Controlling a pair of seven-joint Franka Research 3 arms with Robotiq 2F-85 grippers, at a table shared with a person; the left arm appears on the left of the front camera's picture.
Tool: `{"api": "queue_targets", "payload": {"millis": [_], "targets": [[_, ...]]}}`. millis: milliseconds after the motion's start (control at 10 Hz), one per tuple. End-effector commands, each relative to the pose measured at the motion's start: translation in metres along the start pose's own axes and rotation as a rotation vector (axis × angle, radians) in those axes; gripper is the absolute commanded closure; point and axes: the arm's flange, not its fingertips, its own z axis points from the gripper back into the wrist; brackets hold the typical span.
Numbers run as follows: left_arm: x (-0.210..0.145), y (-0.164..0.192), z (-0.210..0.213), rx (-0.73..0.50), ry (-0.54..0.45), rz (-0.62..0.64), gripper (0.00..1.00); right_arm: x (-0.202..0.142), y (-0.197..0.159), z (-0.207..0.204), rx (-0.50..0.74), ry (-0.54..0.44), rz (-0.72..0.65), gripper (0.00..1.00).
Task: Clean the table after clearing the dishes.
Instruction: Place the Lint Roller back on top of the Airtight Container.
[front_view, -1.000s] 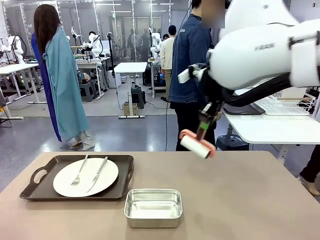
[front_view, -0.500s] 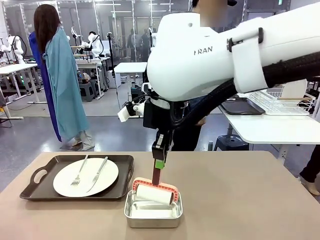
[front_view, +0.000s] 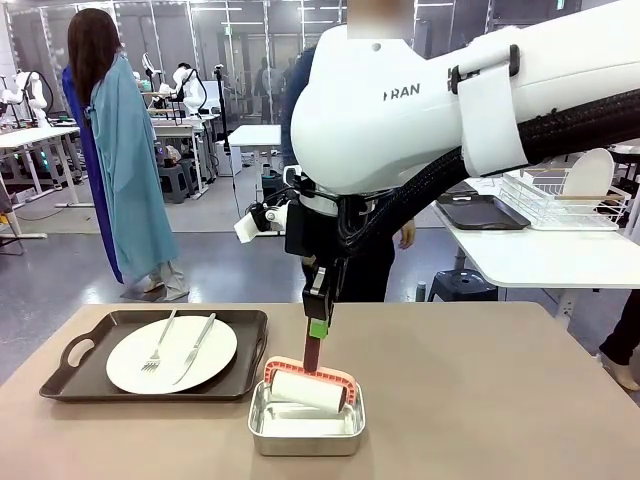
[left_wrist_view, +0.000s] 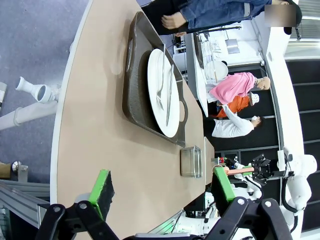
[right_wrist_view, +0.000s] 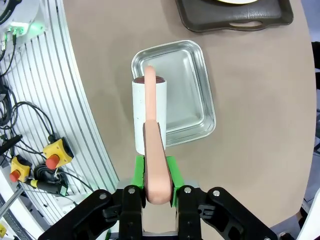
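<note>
From the front, we see our right gripper (front_view: 318, 327) above the steel pan (front_view: 300, 438), its pads closed on the stem of a lint roller (front_view: 308, 388) whose white roll hangs over the pan's rim. Left of the pan, on the table (front_view: 500, 400), a dark tray (front_view: 250, 350) carries a white plate (front_view: 215, 362) with a fork (front_view: 160, 342) and knife (front_view: 195, 348).

At the left wrist, our left gripper (left_wrist_view: 162, 187) stands wide open, gripping nothing, over the table's (left_wrist_view: 95, 135) edge; the tray (left_wrist_view: 137, 100), plate (left_wrist_view: 155, 60) and pan (left_wrist_view: 191, 161) lie beyond.

At the right wrist, our right gripper (right_wrist_view: 155, 182) pinches the roller's (right_wrist_view: 140, 115) pink handle over the pan (right_wrist_view: 190, 95).
</note>
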Motion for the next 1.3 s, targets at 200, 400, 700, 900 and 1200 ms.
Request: {"api": "queue_targets", "payload": {"millis": [200, 400, 700, 900, 1200], "targets": [[-0.002, 0.000, 0.003, -0.007, 0.006, -0.013, 0.00, 0.004, -0.015, -0.011, -0.020, 0.009, 0.062, 0.78], [-0.002, 0.000, 0.003, -0.007, 0.006, -0.013, 0.00, 0.011, -0.043, -0.031, 0.057, 0.005, 0.071, 0.78], [-0.002, 0.000, 0.003, -0.007, 0.006, -0.013, 0.00, 0.023, -0.075, -0.052, 0.059, 0.047, 0.076, 0.78], [-0.002, 0.000, 0.003, -0.007, 0.006, -0.013, 0.00, 0.036, -0.090, -0.070, 0.064, 0.086, 0.105, 0.78], [-0.002, 0.000, 0.003, -0.007, 0.006, -0.013, 0.00, 0.051, -0.102, -0.089, 0.096, 0.120, 0.162, 0.78]]}}
